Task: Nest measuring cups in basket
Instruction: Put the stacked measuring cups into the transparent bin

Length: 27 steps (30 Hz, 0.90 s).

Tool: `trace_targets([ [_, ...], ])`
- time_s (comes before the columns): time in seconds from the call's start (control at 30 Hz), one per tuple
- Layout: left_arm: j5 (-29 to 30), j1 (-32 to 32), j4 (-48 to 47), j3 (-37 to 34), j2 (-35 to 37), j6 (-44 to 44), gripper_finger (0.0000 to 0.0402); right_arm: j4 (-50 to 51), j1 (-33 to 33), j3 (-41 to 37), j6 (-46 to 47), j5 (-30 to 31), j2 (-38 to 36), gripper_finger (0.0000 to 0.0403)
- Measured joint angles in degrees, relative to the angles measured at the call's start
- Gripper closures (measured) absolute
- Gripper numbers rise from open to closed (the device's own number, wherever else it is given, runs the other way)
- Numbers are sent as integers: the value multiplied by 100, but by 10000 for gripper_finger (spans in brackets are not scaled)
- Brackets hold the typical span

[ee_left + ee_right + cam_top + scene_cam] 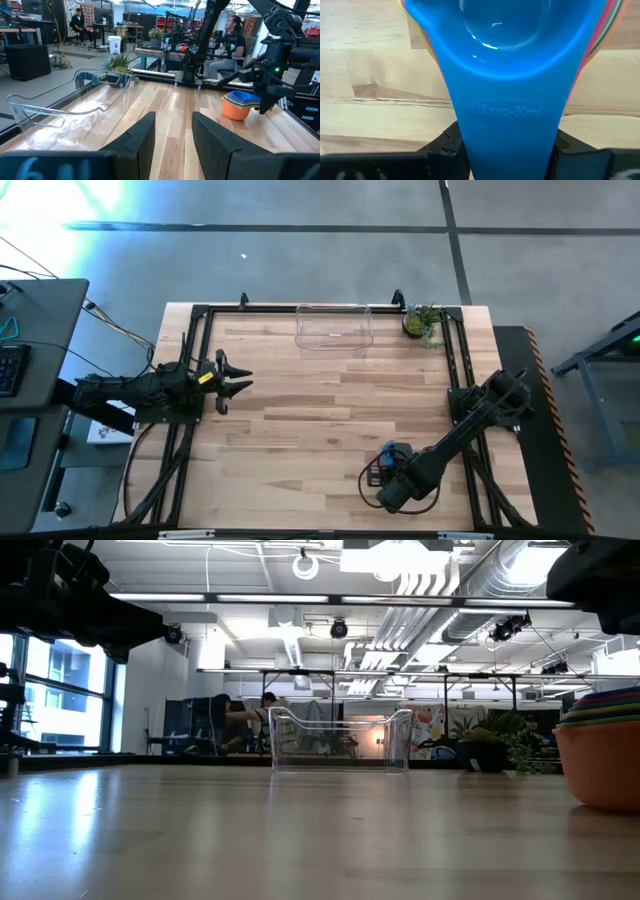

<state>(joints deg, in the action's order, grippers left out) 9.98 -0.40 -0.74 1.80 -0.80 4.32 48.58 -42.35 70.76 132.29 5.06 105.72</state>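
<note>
I had the right tool [388,470] down at the near right of the counter [320,410], its two dark fingers [451,142] flanking the blue handle of the measuring cups [242,103]; whether they had gripped it yet I could not tell. The cups sat already nested, blue on top, orange outermost, well apart from the basket [334,327] at the far edge beside a small potted plant [422,322]. I judged the stack light, stiff and slick plastic, apt to slide apart if tilted, so the bundled flat handles seemed the place to take hold, kept level. The left tool [232,377] waited at the left side, fingers partly open and empty. The counter was pale wood planking, smooth. Beyond lay an open workshop with benches and seated people.
</note>
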Motion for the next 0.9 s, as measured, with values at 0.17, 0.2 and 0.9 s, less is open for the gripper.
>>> trace_targets([
  [0.17,0,-1,-1,0,0,0,284,0,0,0,-35,108,-8,274],
  [0.2,0,0,-2,0,2,0,284,0,0,0,-35,129,-8,275],
  [0.9,0,-1,-1,0,2,0,284,122,514,11,-586,-795,-19,246],
])
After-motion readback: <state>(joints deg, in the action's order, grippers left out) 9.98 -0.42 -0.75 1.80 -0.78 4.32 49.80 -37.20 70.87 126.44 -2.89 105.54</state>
